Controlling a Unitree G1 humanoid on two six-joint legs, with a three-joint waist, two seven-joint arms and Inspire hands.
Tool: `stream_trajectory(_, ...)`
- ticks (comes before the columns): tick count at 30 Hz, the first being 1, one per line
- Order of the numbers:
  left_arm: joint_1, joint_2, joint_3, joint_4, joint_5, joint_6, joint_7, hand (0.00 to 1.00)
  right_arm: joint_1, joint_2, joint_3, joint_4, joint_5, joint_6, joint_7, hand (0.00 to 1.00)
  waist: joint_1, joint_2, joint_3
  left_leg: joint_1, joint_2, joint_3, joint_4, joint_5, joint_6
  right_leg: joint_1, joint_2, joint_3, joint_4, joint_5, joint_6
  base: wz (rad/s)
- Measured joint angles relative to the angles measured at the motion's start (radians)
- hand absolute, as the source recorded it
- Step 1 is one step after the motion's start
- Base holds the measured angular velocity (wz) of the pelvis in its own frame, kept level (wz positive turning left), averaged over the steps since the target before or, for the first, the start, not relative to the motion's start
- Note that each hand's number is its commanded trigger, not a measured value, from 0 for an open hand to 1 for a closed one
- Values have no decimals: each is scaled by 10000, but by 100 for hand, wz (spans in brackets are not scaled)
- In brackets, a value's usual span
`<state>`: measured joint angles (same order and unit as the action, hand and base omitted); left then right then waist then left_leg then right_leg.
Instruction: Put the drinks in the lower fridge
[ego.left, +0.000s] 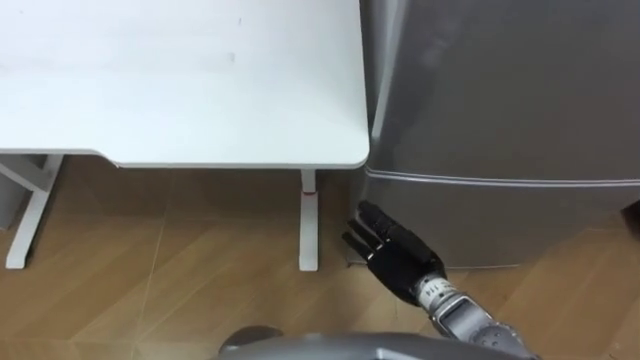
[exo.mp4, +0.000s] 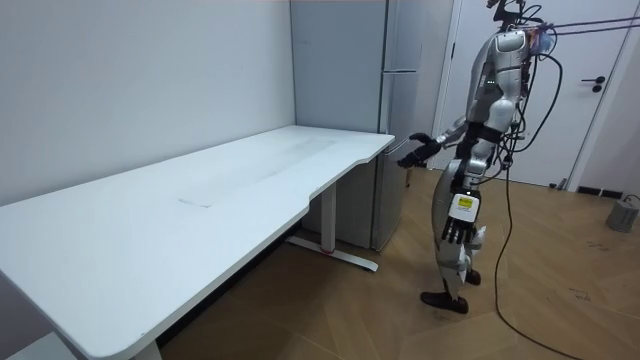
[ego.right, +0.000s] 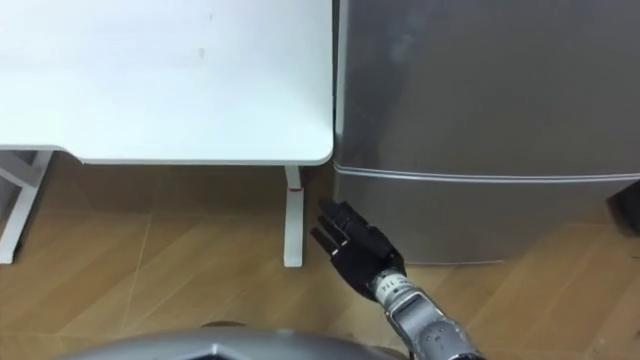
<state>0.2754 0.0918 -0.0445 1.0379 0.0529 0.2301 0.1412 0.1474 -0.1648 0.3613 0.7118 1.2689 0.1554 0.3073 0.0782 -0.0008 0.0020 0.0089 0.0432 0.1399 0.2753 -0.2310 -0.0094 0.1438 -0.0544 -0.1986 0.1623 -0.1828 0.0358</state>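
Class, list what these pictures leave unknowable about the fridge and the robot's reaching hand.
1. Inside the fridge: both eye views, behind its shut doors.
2. Whether the right hand touches the lower door: eye views, depth unclear.
3. The fridge's top: room view, cut by the upper edge.

right hand (ego.left: 398, 258) black | wrist silver, ribbed | forearm grey | body silver-grey, black joints

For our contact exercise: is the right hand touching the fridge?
Cannot tell. In the eye views the right hand sits close beside the fridge; neither contact nor gap shows plainly.
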Motion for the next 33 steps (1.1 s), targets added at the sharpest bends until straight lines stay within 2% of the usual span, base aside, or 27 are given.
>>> stream_trajectory(7,24,53,260,154,-60,91,1,0,-339,80,-812,2788,-2350,-35,-133,0,-186,-193,-17,33,-27,-191,18,12,-18,202,6,-201,-114,0,0,9)
stream_trajectory(13,-63,121,528,179,-47,68,-44,0,-598,-50,-1444,4547,-3808,-138,-437,0,-229,-358,32,-25,-25,-208,42,29,-29,156,11,-154,-123,0,0,0)
stream_trajectory(15,-54,127,841,283,-30,-32,-64,0,-528,-42,-1771,5074,-4522,-125,-458,0,-269,-385,33,-16,-32,-248,106,28,-27,232,11,-171,-146,-1,0,6)
stream_trajectory(18,-15,162,1261,536,-13,-123,-57,0,-284,-28,-2415,5471,-5312,-107,-642,0,-454,-407,27,32,-53,-352,170,21,-20,320,8,-204,-243,-9,3,8)
stream_trajectory(21,-95,204,1521,811,72,-120,-62,0,-273,-23,-2836,5762,-6280,-124,-766,0,-492,-439,29,25,-56,-305,170,33,-37,287,7,-48,-293,-91,-68,-8)
stream_trajectory(27,-164,390,1827,753,294,-124,-68,0,-465,-45,-3254,5808,-7857,-105,-1037,0,-497,-467,2,154,-61,-283,148,57,-48,409,19,1,-274,-135,-78,0)
stream_trajectory(33,-216,426,2297,805,889,-99,-159,0,-494,-41,-3815,5934,-8440,-17,-1121,0,-525,-482,4,212,-98,-346,123,52,-49,476,-2,-37,-294,-174,-71,0)
